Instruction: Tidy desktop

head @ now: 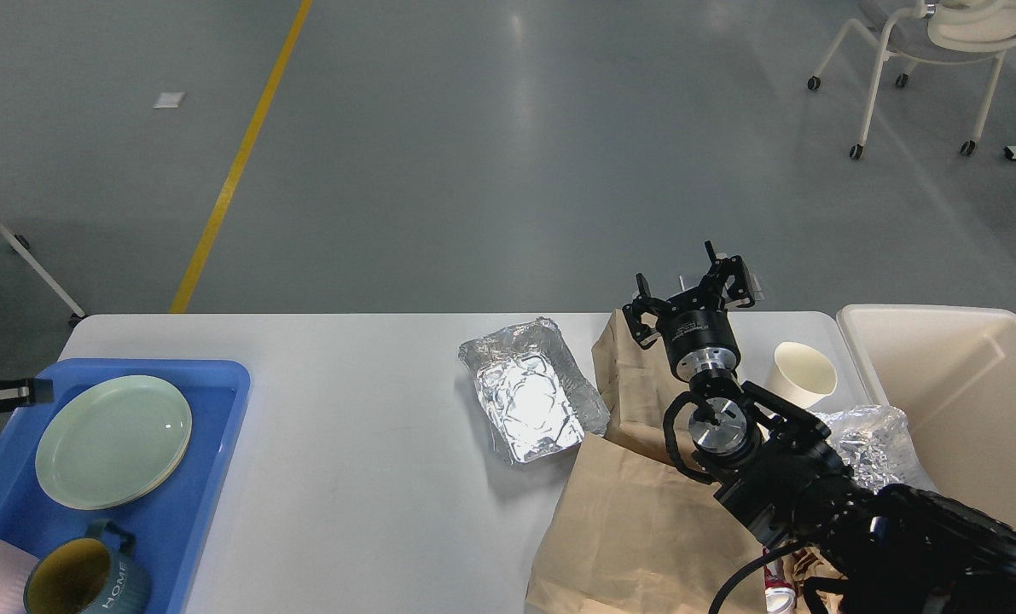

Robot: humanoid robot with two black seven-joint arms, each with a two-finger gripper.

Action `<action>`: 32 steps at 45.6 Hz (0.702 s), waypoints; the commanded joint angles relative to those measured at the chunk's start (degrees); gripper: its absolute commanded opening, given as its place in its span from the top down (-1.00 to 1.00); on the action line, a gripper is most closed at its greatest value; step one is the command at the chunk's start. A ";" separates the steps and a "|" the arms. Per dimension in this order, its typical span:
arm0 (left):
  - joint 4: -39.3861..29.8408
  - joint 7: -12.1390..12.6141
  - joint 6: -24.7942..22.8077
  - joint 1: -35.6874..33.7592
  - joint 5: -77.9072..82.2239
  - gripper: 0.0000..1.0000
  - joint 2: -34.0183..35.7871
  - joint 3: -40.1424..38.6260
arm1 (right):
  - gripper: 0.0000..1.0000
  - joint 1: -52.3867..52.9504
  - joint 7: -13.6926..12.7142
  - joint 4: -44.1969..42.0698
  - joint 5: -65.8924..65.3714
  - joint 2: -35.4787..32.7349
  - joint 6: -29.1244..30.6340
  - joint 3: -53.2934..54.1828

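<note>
Right hand (693, 292) open above brown paper bag (644, 520) on desktop (362, 426); left hand's (21, 391) state unclear.

On the desk (345, 409), a tray (217, 477) with a plate (113, 442) lies left, foil pan (529, 396) centre, bags (635, 512) and cup (804, 372) right.

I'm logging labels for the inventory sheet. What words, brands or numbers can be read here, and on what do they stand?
"HOME": on the side of the dark teal mug in the blue tray.
Small print on the right gripper's wrist collar: too small to read.
Red-and-white item at the bottom edge beside the paper bag: markings too blurred to read.
Nothing else carries legible text.
</note>
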 commanded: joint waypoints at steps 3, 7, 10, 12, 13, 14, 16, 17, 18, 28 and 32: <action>-0.48 -4.05 -3.42 -10.87 -2.20 -0.81 6.00 -1.10 | -1.00 0.00 0.00 -0.02 0.00 0.00 0.00 -0.01; -0.40 -4.23 -9.75 -18.98 -5.72 -0.84 7.94 -2.86 | -1.00 0.00 0.00 -0.02 0.00 0.00 0.00 -0.01; -0.22 -4.58 -14.23 -24.08 -10.63 -0.85 8.65 -4.26 | -1.00 0.00 0.00 -0.02 0.00 0.00 0.00 -0.01; -0.13 -4.93 -16.61 -26.20 -15.02 -0.86 9.09 -5.76 | -1.00 0.00 0.00 -0.02 0.00 0.00 0.00 -0.01; -0.13 -5.20 -17.67 -26.55 -17.48 -0.87 9.26 -6.63 | -1.00 0.00 0.00 -0.02 0.00 0.00 0.00 0.08; -0.13 -5.55 -18.63 -26.56 -20.03 -0.87 9.26 -7.69 | -1.00 0.00 0.00 -0.02 0.00 0.00 0.00 0.00; -0.13 -6.16 -19.95 -26.29 -25.56 -0.87 9.18 -9.80 | -1.00 0.00 0.00 -0.02 0.00 0.00 0.00 -0.01; -0.13 -6.25 -20.57 -26.12 -28.37 -0.87 9.09 -10.76 | -1.00 0.00 0.00 -0.02 0.00 0.00 0.00 -0.01; -0.13 -6.25 -21.10 -25.77 -31.62 -0.87 8.74 -11.90 | -1.00 0.00 0.00 -0.10 0.00 0.00 0.00 -0.01; -0.57 -5.46 -25.23 -18.13 -56.78 -0.88 5.14 -22.10 | -1.00 0.00 0.00 -0.19 0.00 0.00 -0.09 0.08; -0.57 -5.64 -26.11 -15.31 -58.11 -0.88 4.08 -26.67 | -1.00 0.00 0.00 -0.19 0.00 0.00 -0.09 0.08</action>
